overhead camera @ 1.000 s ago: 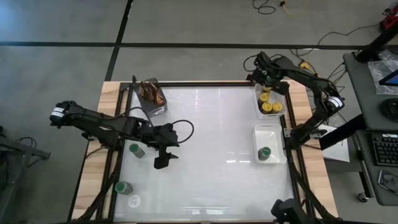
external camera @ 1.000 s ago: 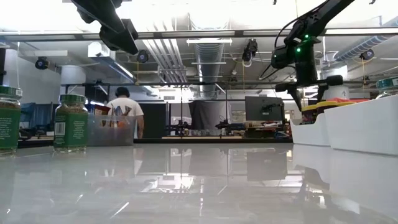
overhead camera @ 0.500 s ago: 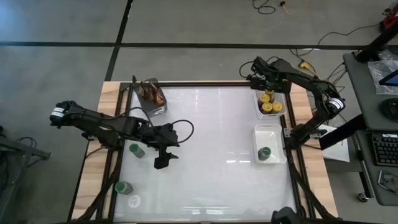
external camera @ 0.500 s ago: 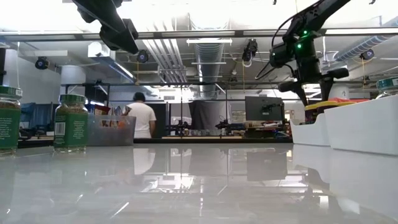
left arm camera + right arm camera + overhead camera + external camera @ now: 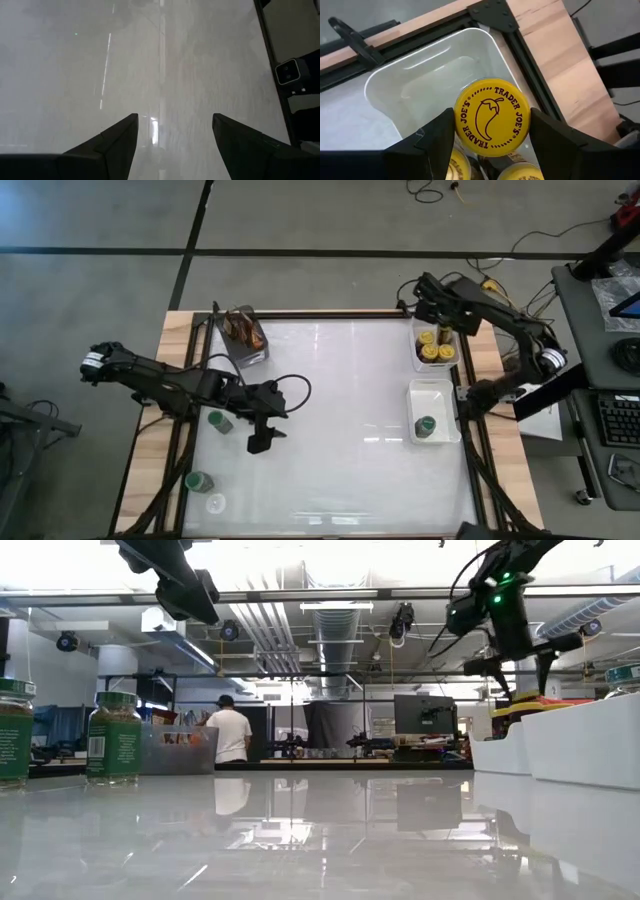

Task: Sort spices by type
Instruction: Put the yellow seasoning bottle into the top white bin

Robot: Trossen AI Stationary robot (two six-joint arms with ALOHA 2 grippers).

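Yellow-lidded jar, "Trader Joe's" printed on the lid, between the right gripper fingers over the far white tray at the table's right edge; fingers close against both sides of the lid, apparently clasped on it, though contact not certain from the wrist view. Three more yellow-lidded jars already in that tray, just beneath the gripper in the high view. Near white tray just below it along the same edge, one green-lidded jar inside.

On the left side of the table, two green-lidded jars outside any tray: one beside the left arm, one near the front left corner, with a clear-looking jar just beside that. Two of them visible at the low view's left edge.

Left gripper over bare tabletop, left of centre, fingers spread apart with nothing between them.

Grey cup of brown sticks at the far left corner. Person in a white shirt in the room beyond.
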